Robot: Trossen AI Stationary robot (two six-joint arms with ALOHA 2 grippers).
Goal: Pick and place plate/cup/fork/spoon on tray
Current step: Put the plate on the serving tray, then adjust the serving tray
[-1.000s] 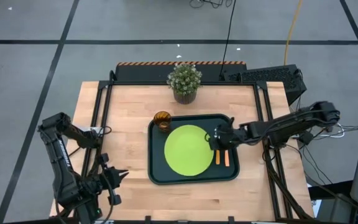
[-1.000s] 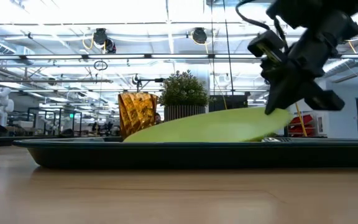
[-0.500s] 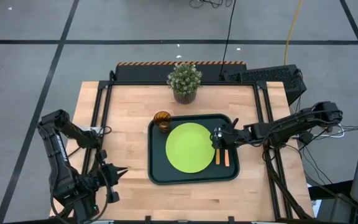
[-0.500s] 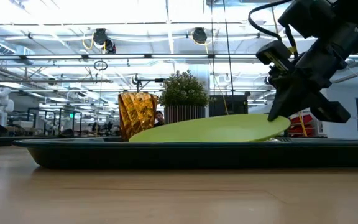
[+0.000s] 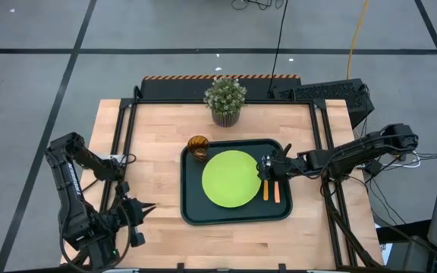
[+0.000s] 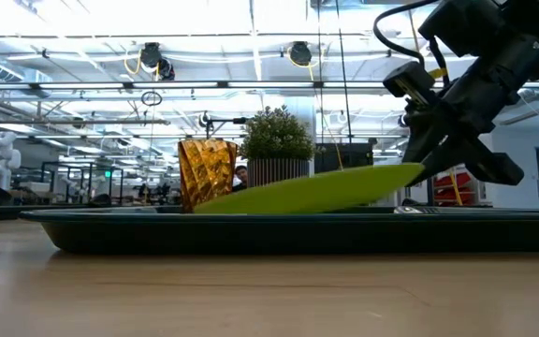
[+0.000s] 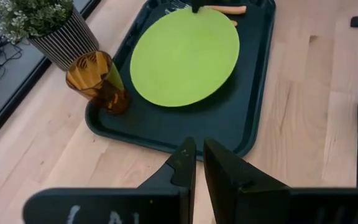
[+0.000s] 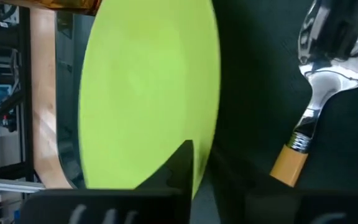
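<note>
The lime-green plate [image 5: 230, 180] is over the dark tray [image 5: 196, 212] and tilted, its right rim raised. My right gripper [image 5: 265, 168] is starting to open at that rim; it also shows in the low view [image 6: 426, 161]. The amber cup [image 5: 198, 146] stands upright in the tray's far left corner. The spoon [image 8: 324, 43] and the fork lie side by side on the tray floor to the right of the plate [image 5: 271, 191], orange handles toward the near edge. My left gripper [image 5: 139, 215] is shut and empty over the table's near left part. My right gripper has the plate's right rim [image 8: 202, 130] between its two fingers, one finger [image 8: 181, 163] on the upper face and the other beneath. It comes from the table's right side, slanting down. The plate is tilted: the right rim [image 6: 408, 172] is raised and the left rim [image 6: 202, 207] is low in the tray.
A potted green plant [image 5: 225, 101] in a striped pot stands behind the tray near the far edge. Bare wood lies left of and in front of the tray [image 5: 150, 182]. Black rails run along both sides of the table [image 5: 321, 136].
My right gripper has gone a little toward the table's right edge and is starting to open at the plate's rim. The plate has shifted with it and, in the low view, shows more edge-on than before, its left rim still down in the tray.
</note>
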